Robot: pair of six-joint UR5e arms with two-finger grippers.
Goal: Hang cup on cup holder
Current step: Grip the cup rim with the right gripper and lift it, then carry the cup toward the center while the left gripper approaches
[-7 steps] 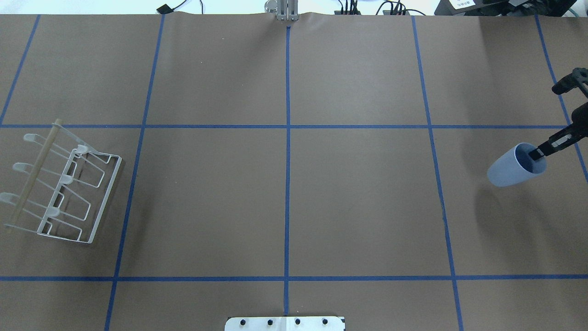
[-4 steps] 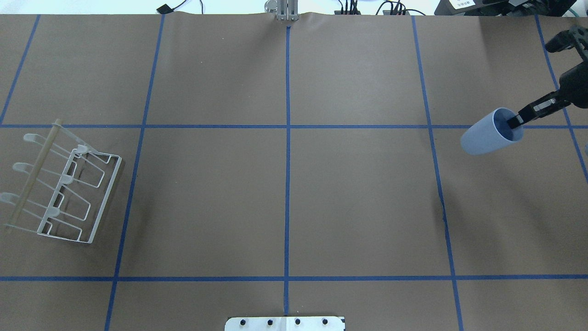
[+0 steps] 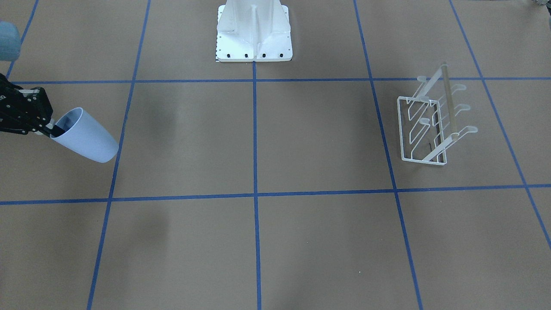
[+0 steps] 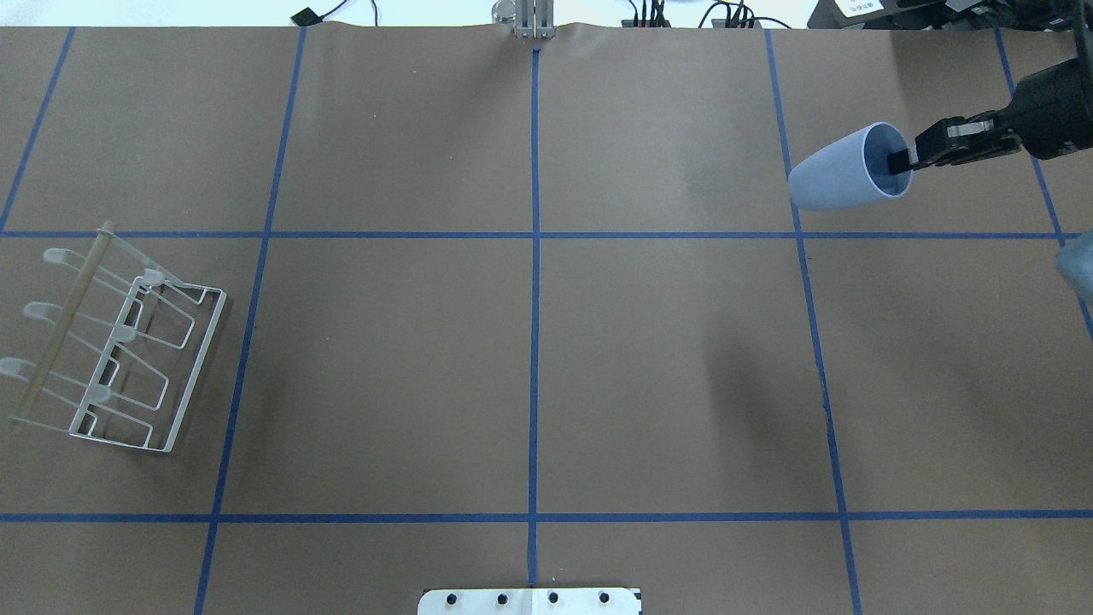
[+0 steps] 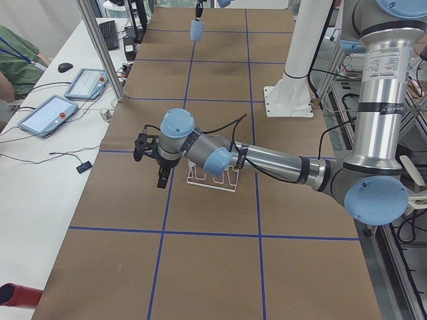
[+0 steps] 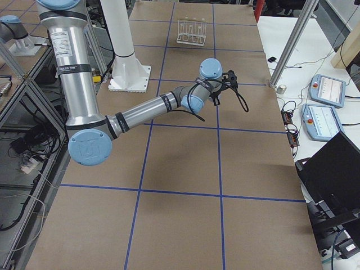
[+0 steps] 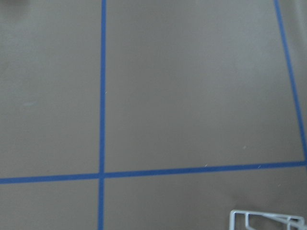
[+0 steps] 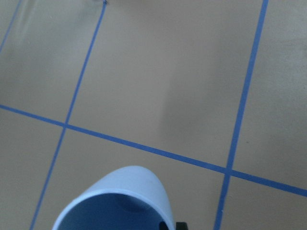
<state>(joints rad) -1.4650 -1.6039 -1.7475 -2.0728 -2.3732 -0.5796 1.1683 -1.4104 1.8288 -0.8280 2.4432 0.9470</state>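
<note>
Cup (image 4: 832, 179) has shifted farther out and toward centre since a second ago, held off the bench (image 4: 598, 384). Nearer us, the left gripper (image 5: 160, 175) hangs beside the cup holder (image 4: 119, 350) at bench left; we can't tell its jaw state. Farther out, the right gripper (image 4: 901, 162) pinches the cup rim, with the cup's base pointing left.

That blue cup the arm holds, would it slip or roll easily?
Probably light: the cup hangs sideways from a pinch on its rim alone. Its smooth wall may slip between the fingers. Round and tapered, it would likely roll in a curve if dropped.
</note>
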